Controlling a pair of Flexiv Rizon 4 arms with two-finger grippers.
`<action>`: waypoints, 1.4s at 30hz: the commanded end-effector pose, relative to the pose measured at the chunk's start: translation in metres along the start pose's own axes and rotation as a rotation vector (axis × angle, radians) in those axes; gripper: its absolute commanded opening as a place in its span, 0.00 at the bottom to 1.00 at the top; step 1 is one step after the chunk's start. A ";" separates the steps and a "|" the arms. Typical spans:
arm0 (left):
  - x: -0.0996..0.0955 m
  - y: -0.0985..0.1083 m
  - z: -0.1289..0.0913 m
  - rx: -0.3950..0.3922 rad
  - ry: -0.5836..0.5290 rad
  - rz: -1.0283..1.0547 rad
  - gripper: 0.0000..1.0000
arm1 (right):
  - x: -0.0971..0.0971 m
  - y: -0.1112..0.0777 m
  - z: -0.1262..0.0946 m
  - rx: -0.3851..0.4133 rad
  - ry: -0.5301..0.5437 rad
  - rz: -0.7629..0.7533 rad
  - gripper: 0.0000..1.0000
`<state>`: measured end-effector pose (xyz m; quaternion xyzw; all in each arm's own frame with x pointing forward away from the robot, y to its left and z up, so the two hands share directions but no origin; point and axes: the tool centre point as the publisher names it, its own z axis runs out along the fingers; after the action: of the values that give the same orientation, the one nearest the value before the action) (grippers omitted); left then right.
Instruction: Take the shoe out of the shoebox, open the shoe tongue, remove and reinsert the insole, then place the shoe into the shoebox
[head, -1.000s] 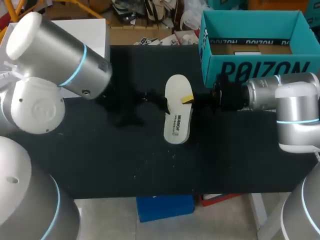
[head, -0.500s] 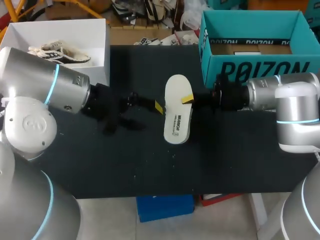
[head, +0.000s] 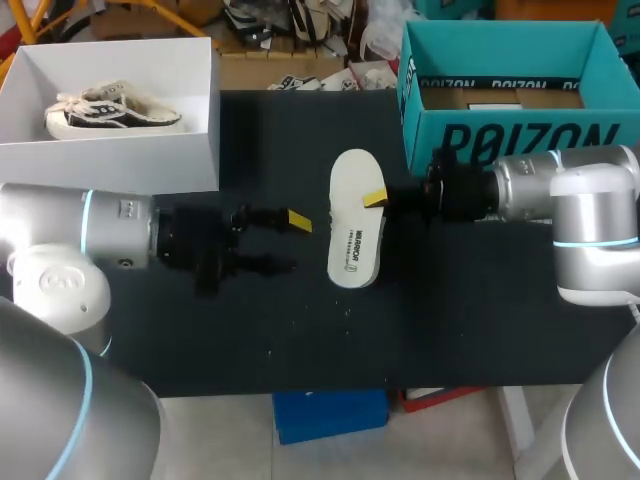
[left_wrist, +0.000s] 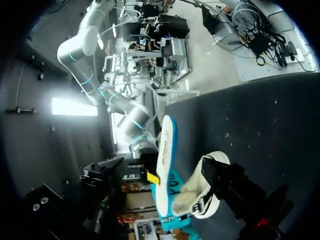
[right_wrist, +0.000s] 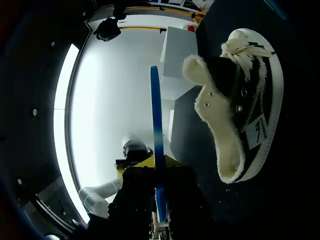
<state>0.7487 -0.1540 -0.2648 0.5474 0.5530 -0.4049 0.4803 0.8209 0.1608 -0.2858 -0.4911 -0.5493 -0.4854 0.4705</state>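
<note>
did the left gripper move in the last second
Yes. The left gripper drew back leftward, away from the insole, which stayed put.

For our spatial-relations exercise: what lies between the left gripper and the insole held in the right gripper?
In the head view, only bare black table separates the left gripper from the insole; nothing lies on that stretch.

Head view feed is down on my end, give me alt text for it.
The right gripper holds a white insole by its edge at the middle of the black table, while the left gripper sits open beside it, not touching. A white box with a shoe inside and a teal shoebox stand at the far corners.
</note>
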 end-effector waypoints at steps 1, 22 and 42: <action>0.004 -0.001 0.001 -0.005 -0.113 0.005 1.00 | 0.000 0.000 0.001 -0.003 -0.001 0.000 0.00; 0.008 0.045 0.027 -0.065 -0.178 0.049 1.00 | 0.000 0.000 0.001 -0.003 -0.001 0.000 0.00; 0.004 0.075 0.071 -0.045 -0.197 0.054 0.45 | 0.000 0.000 0.001 -0.003 -0.001 0.000 0.00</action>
<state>0.8244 -0.2083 -0.2749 0.5077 0.4983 -0.4320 0.5544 0.8209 0.1608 -0.2858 -0.4911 -0.5493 -0.4855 0.4705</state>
